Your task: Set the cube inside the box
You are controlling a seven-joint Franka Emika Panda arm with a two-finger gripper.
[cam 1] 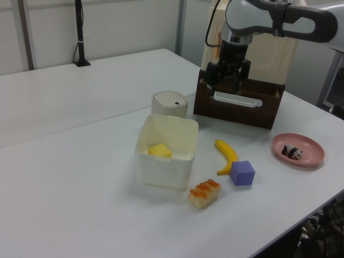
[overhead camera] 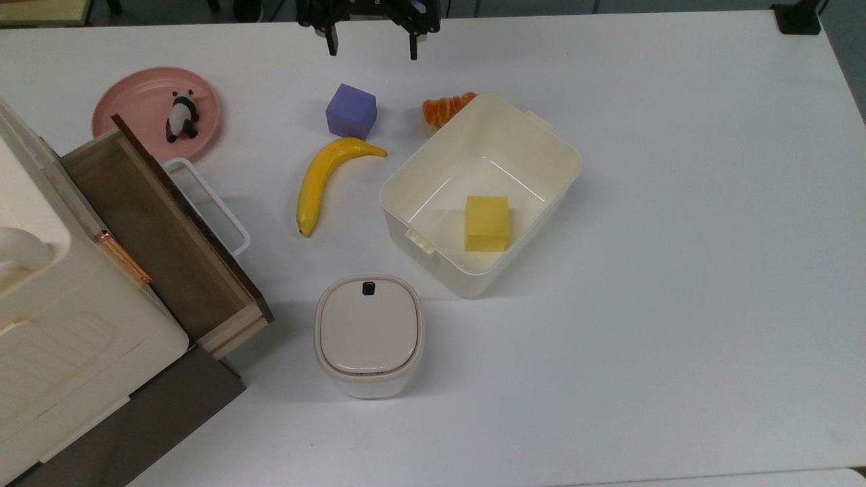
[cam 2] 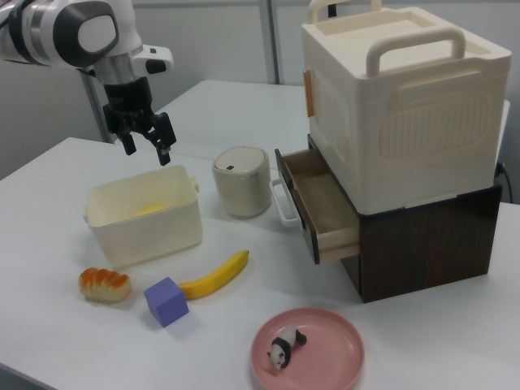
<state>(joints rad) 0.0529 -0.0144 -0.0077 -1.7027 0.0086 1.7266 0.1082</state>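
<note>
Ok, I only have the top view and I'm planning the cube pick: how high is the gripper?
Observer: In the right view the gripper hangs in the air, above the rim height of the box.
Operator: And the orange thing behind the box wall?
Observer: The left view shows it whole: a bread roll lying on the table, outside the box.
Operator: Is the cube tilted?
Observer: No, in the left view the cube sits flat.

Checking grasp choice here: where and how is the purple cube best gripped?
Likely from above, the open tool closing on two opposite side faces of the cube. It sits flat on the table, top face free. The banana lies close to one side, so the pair of faces clear of the banana looks safer.
</note>
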